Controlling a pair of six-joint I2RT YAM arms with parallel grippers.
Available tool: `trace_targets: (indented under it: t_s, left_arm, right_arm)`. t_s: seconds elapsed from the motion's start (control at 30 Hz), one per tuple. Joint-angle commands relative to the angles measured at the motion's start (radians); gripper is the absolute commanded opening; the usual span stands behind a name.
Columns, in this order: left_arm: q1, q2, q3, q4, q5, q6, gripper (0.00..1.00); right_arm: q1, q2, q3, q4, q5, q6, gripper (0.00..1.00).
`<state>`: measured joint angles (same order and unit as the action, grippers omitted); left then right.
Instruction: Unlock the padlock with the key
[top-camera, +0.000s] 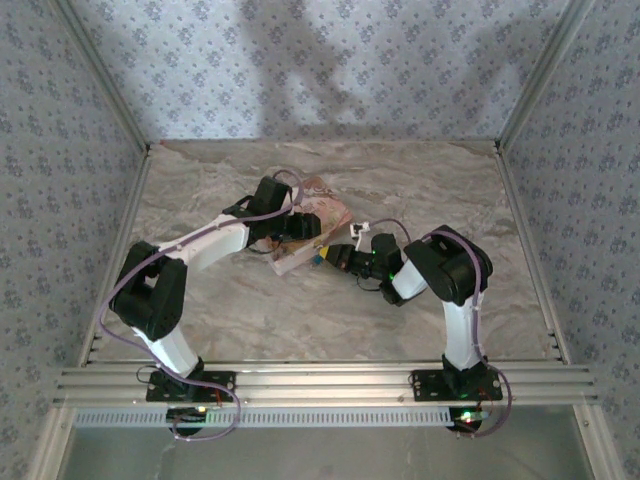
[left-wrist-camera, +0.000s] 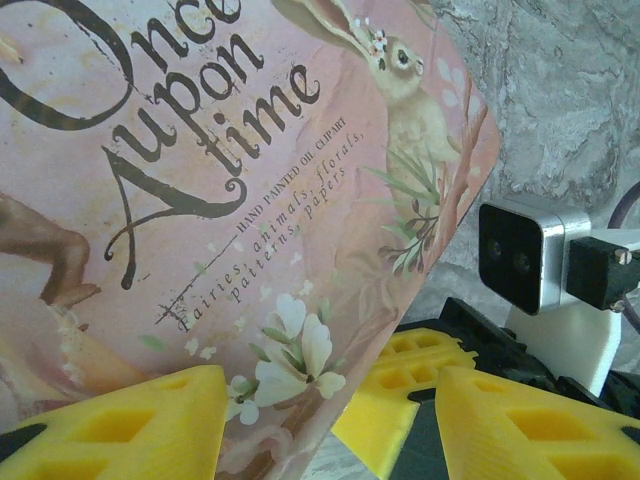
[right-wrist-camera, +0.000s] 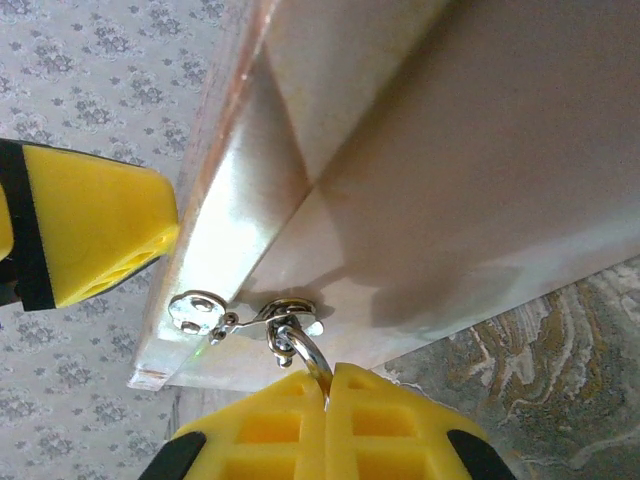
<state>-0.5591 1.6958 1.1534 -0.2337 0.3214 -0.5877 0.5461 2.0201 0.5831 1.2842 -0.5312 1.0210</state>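
Observation:
A pink illustrated box (top-camera: 322, 214) lies mid-table, its lid (left-wrist-camera: 250, 200) reading "Once upon a time". My left gripper (top-camera: 293, 226) stands open over the lid's corner (left-wrist-camera: 333, 388). One of its fingers (right-wrist-camera: 100, 230) meets the lid's edge, and the other finger (left-wrist-camera: 540, 420) stands off the box. On the box's front (right-wrist-camera: 450, 150) a metal hasp (right-wrist-camera: 230, 315) carries the padlock's shackle (right-wrist-camera: 300, 348). My right gripper (right-wrist-camera: 328, 375) (top-camera: 326, 257) is shut on the padlock, hiding its body. The key is hidden.
The right gripper's yellow fingers (left-wrist-camera: 410, 370) and its wrist camera (left-wrist-camera: 520, 250) sit close beside the left gripper's fingers. Marble tabletop (top-camera: 300, 320) lies free in front of the box. Wallpapered walls enclose the table, and aluminium rails (top-camera: 320, 385) run along the near edge.

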Motion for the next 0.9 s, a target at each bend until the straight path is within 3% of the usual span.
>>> trace_targets:
  t_s: [0.0,0.87]
  left_arm:
    - [-0.026,0.007,-0.05,-0.105,-0.004,-0.03,0.58]
    - [-0.067,-0.004,-0.067,-0.093,-0.035,-0.066,0.61]
  right_arm:
    - [0.006,-0.001,0.006,0.113,0.067,0.048,0.0]
    - [0.002,-0.028,-0.009,0.114,0.166,0.193,0.0]
